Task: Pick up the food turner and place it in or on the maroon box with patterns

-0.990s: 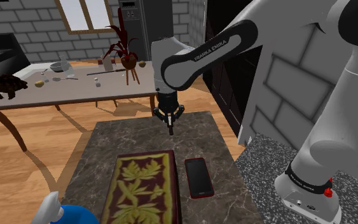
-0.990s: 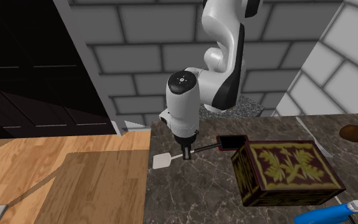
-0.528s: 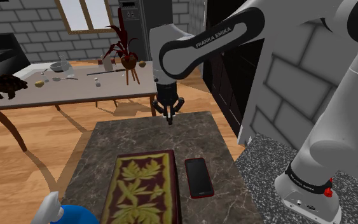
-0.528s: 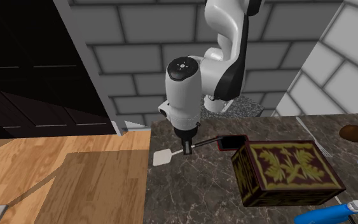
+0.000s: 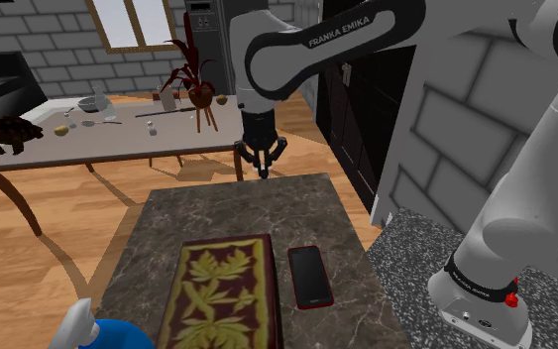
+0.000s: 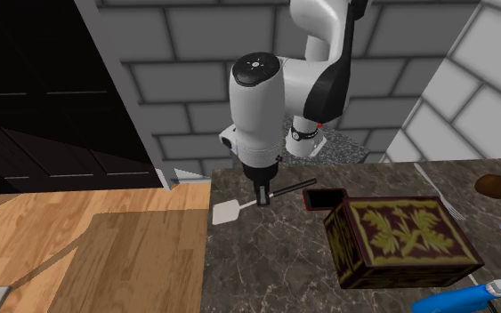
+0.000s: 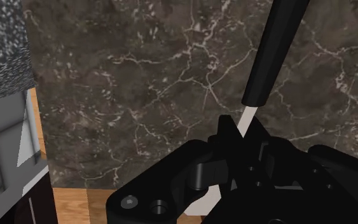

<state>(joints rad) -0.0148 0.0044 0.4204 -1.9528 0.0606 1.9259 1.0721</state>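
Observation:
The food turner (image 6: 230, 211) has a white blade and a black handle (image 7: 273, 54). It hangs level a little above the dark marble table (image 6: 266, 258), blade out past the table's edge. My gripper (image 6: 263, 197) is shut on the thin white shaft (image 7: 247, 118) between blade and handle. In the shoulder view the gripper (image 5: 262, 171) hovers over the table's far edge. The maroon box with a gold leaf pattern (image 5: 222, 292) lies nearer the stand; the second exterior view has this box (image 6: 402, 238) to the right of the gripper.
A red-edged phone (image 5: 308, 276) lies beside the box. A blue spray bottle (image 5: 93, 332) stands at the table's near corner. A fork (image 6: 440, 197) and a brown item (image 6: 491, 185) lie beyond the box. A wooden table (image 5: 118, 134) with small objects stands farther off.
My gripper has risen straight up with the turner clasped in it, lifting it higher above the marble. Box and phone have not moved.

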